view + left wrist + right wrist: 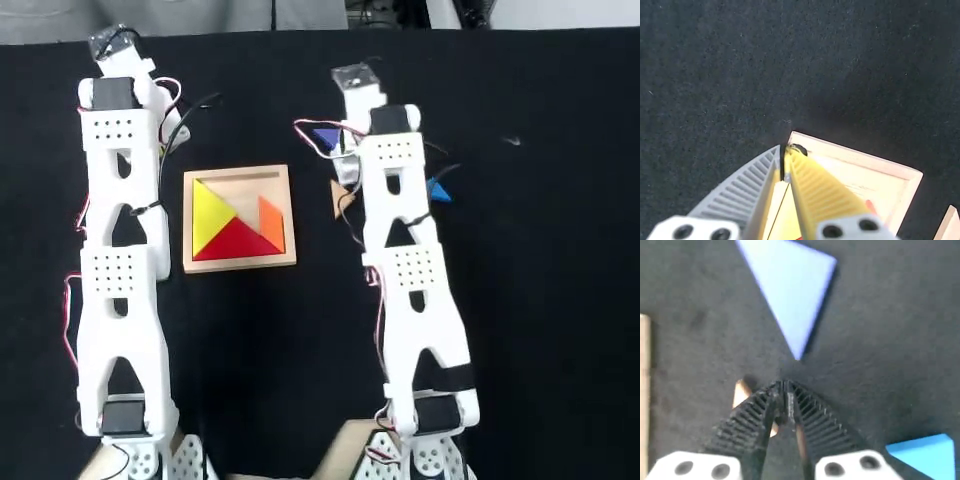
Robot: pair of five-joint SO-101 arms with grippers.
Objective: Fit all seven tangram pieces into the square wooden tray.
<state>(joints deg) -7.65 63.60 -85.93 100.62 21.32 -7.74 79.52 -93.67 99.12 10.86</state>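
Two white arms stretched from the near edge of the black-covered table [560, 300] towards its far edge. The left arm [120, 250] ran along the table's left side. Seen from its own wrist, the left gripper [785, 161] had its jaws pressed together with nothing between them, their tips poised over one corner of the square wooden tray [855, 159].

The tray [238, 264] lay flat between the two arms, just beside the left one and about midway between the table's near and far edges. Three pieces sat inside it. A large yellow triangle [208, 218] sat against its left wall and a large red triangle [238, 242] along its near wall, the two meeting edge to edge. An orange parallelogram [270, 222] stood against its right wall.

Right of the tray, nearer the far edge, a dark blue triangle [325, 138] rested on the cloth beside the right arm [405, 260]. A small tan wooden triangle [340, 198] lay just nearer than it, partly tucked under that arm. From the right wrist, the right gripper [785, 390] also showed closed jaws, tips meeting just beside the tan triangle [741, 392]; whether they touched it could not be told. The blue triangle [792, 285] lay just beyond the tips.

A light blue piece [437, 190] peeked out from the right arm's other side, towards the table's right edge, also visible beside the right gripper [922, 455].
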